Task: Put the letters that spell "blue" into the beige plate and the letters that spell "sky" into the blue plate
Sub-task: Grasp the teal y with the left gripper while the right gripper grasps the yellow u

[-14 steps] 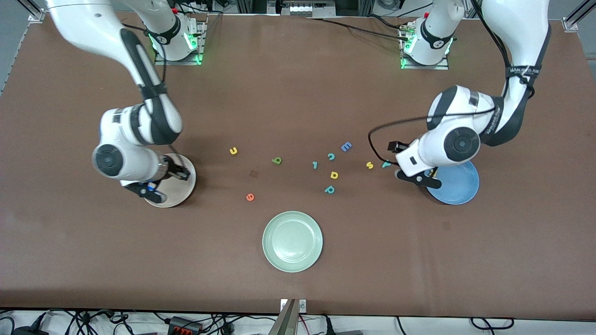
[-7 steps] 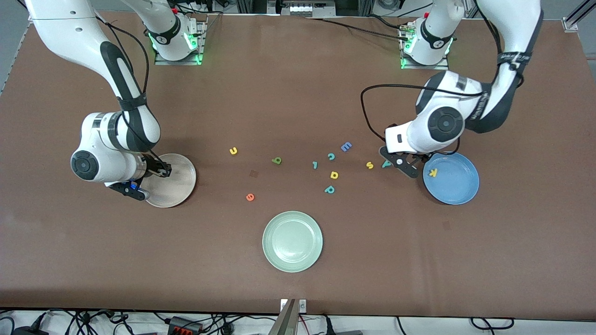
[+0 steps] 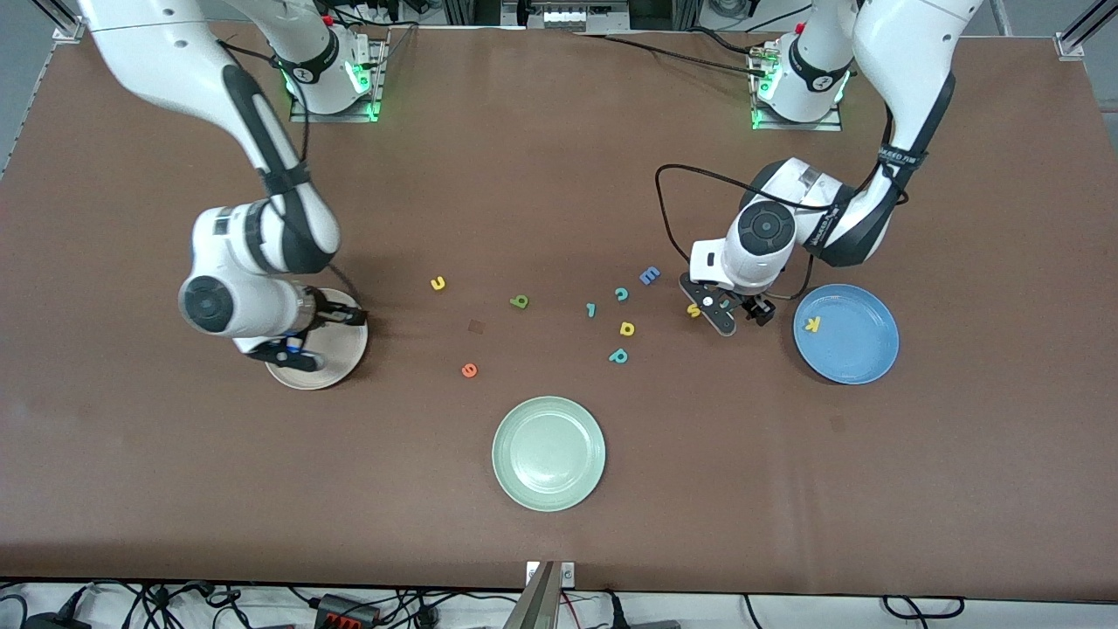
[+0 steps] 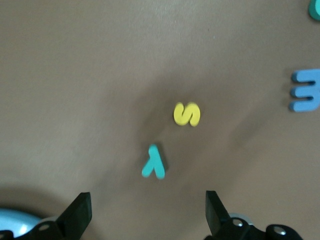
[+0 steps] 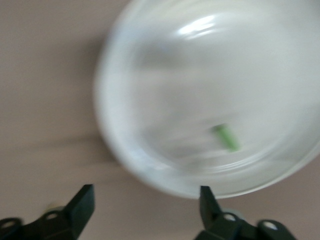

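Since the earlier frames the left gripper (image 3: 738, 313) has left the blue plate (image 3: 860, 354) and now hangs over the table just beside it, toward the middle of the table, above the yellow "s" (image 3: 693, 310) and the teal "y" (image 4: 153, 162); its fingers (image 4: 77, 215) stand wide apart and hold nothing, as the left wrist view shows both letters lying free on the brown table (image 3: 559, 175) between them. The yellow "k" (image 3: 812, 324) lies alone in the blue plate, near its rim on the side toward the middle of the table. The right gripper (image 3: 336, 319) has come back over the beige plate (image 3: 327, 371) and has opened; its fingers (image 5: 82, 205) are spread and empty, and in the right wrist view the dark green "l" (image 5: 226, 137) lies inside the plate. The other letters have not moved. The yellow "u" (image 3: 438, 283) and the green "b" (image 3: 520, 302) lie on the table between the beige plate and the cluster of letters in the middle, and the orange "e" (image 3: 469, 370) lies nearer to the front camera than both. In the cluster are a teal hooked piece (image 3: 591, 309), a teal "c" (image 3: 621, 294), a larger blue "m" (image 3: 649, 276), a yellow "a"-like letter (image 3: 626, 328) and a teal "p" (image 3: 618, 355). The pale green plate (image 3: 548, 452) stands nearest to the front camera, with nothing in it.
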Controlling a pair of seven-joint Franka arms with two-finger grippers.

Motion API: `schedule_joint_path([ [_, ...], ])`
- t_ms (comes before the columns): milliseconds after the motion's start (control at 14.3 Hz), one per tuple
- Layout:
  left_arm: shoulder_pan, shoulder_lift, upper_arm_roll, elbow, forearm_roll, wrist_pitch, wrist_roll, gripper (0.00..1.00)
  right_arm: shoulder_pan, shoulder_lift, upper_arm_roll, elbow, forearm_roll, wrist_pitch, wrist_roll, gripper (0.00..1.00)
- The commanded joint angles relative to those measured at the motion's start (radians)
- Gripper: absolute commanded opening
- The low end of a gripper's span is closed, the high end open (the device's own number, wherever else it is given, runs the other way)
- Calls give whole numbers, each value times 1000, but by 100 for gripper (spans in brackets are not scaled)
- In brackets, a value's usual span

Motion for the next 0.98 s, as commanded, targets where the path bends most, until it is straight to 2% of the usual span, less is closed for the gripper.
schedule_joint_path([
  [0, 10, 28, -3, 5, 26, 33, 21, 100, 126, -16, -5, -7, -1, 5, -8, 100],
  [280, 30, 76, -3, 5, 98, 96, 22, 99, 203, -16, -2, -17, -4, 46, -87, 100],
  [560, 39, 71, -3, -11, 100, 108, 24, 55, 264, -1, -2, -54, -3, 112, -91, 100],
  [630, 38, 71, -3, -11, 100, 108, 24, 48, 266, 8, -2, -71, -3, 140, -91, 100],
  [699, 38, 71, -3, -11, 100, 108, 24, 44, 264, 15, -2, -86, -4, 169, -101, 100],
  [909, 36, 71, -3, -11, 100, 108, 24, 41, 264, 24, -4, -120, -6, 224, -178, 100],
])
